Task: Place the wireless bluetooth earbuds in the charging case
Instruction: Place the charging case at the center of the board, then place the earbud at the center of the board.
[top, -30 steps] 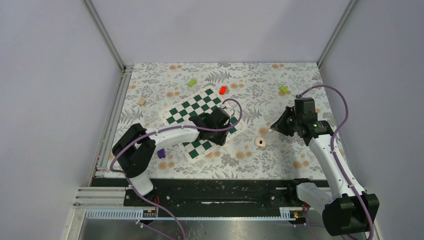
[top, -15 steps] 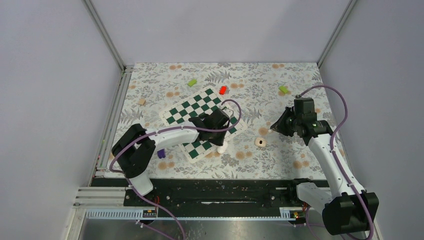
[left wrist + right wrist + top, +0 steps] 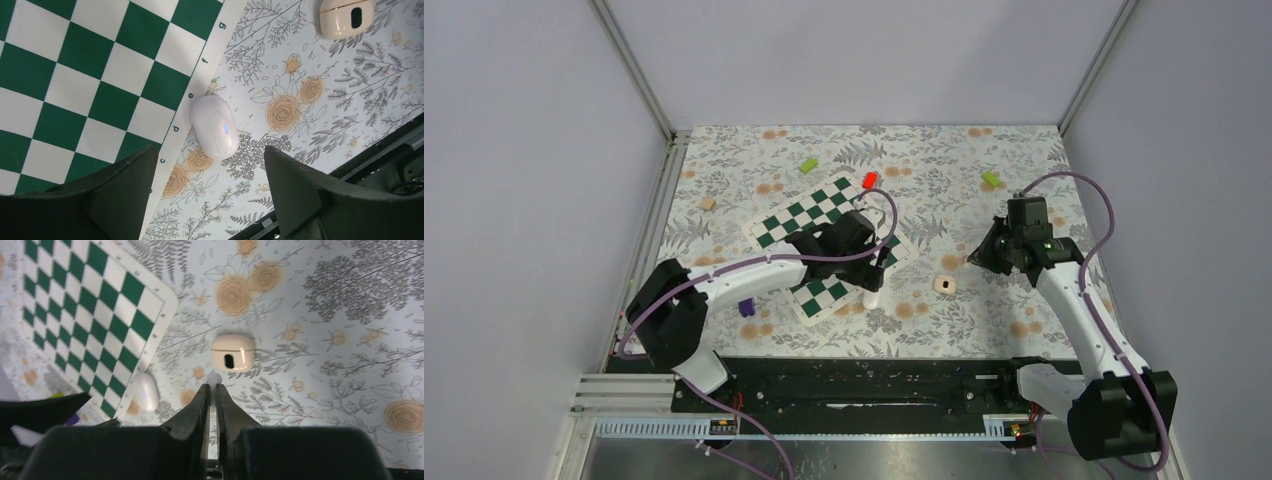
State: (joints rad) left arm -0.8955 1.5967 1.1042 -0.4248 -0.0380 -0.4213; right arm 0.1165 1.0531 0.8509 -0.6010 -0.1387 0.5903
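Found white earbud (image 3: 214, 126) lying against lettered edge of chessboard (image 3: 75, 75), directly beneath left gripper (image 3: 210, 150), fingers apart, long axis crossing their closing line; noted charging case (image 3: 232, 353) just beyond right gripper (image 3: 212, 387), pinched on small white piece (image 3: 214, 378); judged left arm nearer to earbud.

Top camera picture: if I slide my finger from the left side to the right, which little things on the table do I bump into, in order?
tan block → purple piece → green block → red piece → white earbud → charging case → other green block
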